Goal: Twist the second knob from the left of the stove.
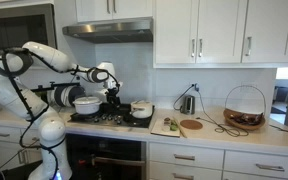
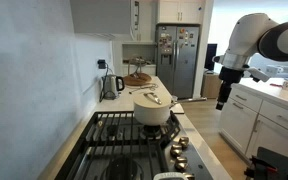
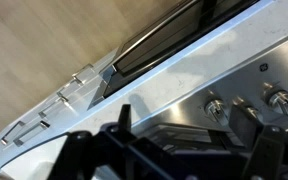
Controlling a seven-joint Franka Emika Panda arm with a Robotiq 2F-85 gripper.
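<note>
Floor, counter and stove share the wrist view. Along its bottom edge sit blurred black angular shapes, and the pincer stands wide apart. Just beyond them runs the brushed, silvery front strip of the stove (image 3: 179, 92), carrying round knobs (image 3: 215, 108) with raised grips. Three show at the right, and which of them counts second from the left cannot be told. Past the strip lies the oven's long handle bar (image 3: 164, 40), glossy and straight, then white drawer fronts (image 3: 54, 100) with slim pulls, then pale wood-grain floor (image 3: 44, 30). In an exterior view the dark cast grates (image 2: 119, 135) form a heavy grid in the counter, and a smooth white lidded pot (image 2: 154, 108) rests on them. The gripper (image 2: 228, 72) hangs off the stove's front side, above the knobs and apart from them, on a rounded white arm (image 2: 269, 35). Farther along the counter stand a shiny kettle (image 2: 112, 85) and a steel refrigerator (image 2: 179, 60). A flat steel hood (image 1: 109, 30) sits above the stove under white panelled cabinets (image 1: 219, 30), and an open brown basket with a thin arched handle (image 1: 244, 108) stands on the counter well to the side.
</note>
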